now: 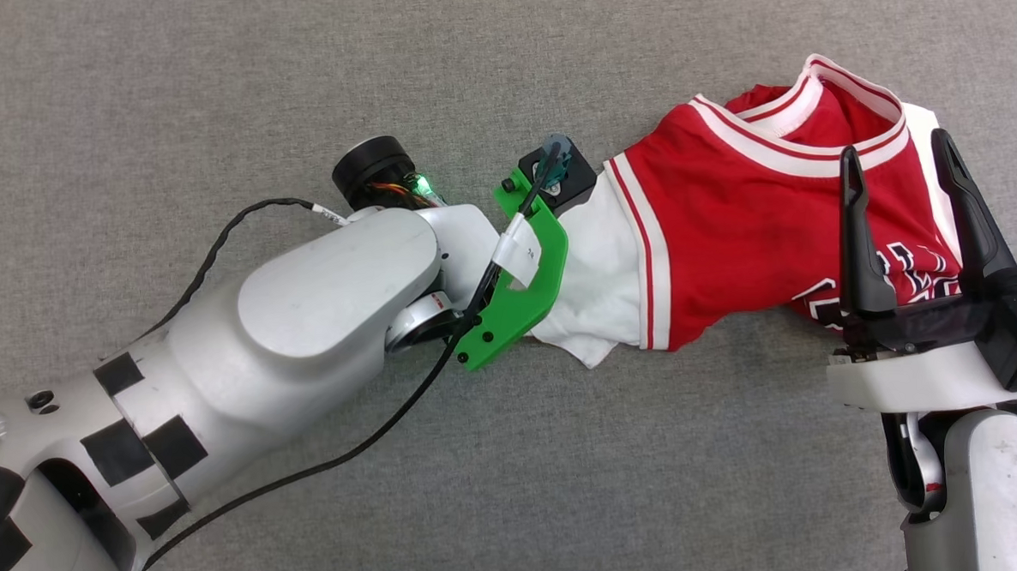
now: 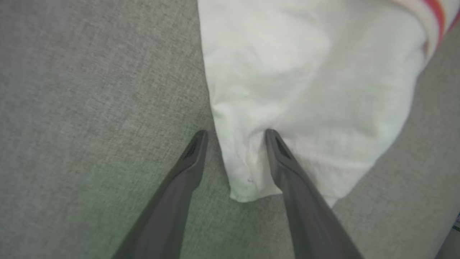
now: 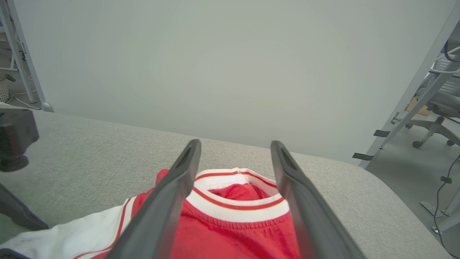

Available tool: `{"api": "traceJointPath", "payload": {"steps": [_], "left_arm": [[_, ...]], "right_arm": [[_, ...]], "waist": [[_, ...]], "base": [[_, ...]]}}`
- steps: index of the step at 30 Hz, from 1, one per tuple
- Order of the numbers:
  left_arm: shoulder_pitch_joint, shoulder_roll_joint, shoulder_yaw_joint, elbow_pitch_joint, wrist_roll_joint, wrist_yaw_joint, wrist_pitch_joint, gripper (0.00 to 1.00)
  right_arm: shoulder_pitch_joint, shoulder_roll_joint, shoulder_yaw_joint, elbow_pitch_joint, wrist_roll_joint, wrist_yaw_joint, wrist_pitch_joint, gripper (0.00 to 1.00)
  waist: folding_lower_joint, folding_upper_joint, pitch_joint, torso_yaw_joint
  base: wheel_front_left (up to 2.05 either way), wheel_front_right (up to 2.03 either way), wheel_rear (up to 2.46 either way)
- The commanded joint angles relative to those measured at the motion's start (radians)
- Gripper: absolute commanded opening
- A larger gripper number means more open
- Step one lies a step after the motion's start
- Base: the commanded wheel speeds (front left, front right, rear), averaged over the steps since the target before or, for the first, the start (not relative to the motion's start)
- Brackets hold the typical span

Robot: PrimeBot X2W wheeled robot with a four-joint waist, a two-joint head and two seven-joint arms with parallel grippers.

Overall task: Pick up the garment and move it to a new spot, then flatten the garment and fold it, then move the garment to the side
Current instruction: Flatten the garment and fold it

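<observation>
The garment (image 1: 735,218), a red jersey with white sleeves and striped trim, lies bunched at the upper right of the grey cloth surface (image 1: 226,67). My left arm reaches in from the lower left, its green wrist bracket (image 1: 518,269) over the white sleeve (image 1: 590,280). In the left wrist view my left gripper (image 2: 235,135) is open, and the sleeve's (image 2: 305,72) corner lies between its fingers. My right gripper (image 1: 896,148) hovers open above the jersey's chest and collar (image 3: 237,207), holding nothing. Black lettering (image 1: 912,273) shows partly behind its fingers.
A black cable (image 1: 364,442) runs along my left arm. In the right wrist view the grey surface ends at a rounded far edge (image 3: 359,172) before a pale wall. Metal frame legs (image 3: 413,90) and an office chair (image 3: 438,111) stand to the right.
</observation>
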Motion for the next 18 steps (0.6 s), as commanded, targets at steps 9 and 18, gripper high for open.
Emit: {"api": "traceJointPath", "payload": {"steps": [9,18], "left_arm": [[0.013,0.096,-0.002,-0.058,-0.093,-0.002,-0.165,0.00],[0.030,0.278,0.063,-0.091,-0.187,0.008,-0.196,0.00]], "right_arm": [[0.021,0.000,-0.027,0.004,-0.014,-0.001,-0.002,1.00],[0.080,-0.008,-0.061,-0.002,-0.017,-0.001,-0.002,1.00]], "waist": [[0.0000,0.0000,-0.094,0.063],[0.0000,0.0000,-0.155,0.107]], "base": [[0.00,0.00,0.00],[0.00,0.00,0.00]]}}
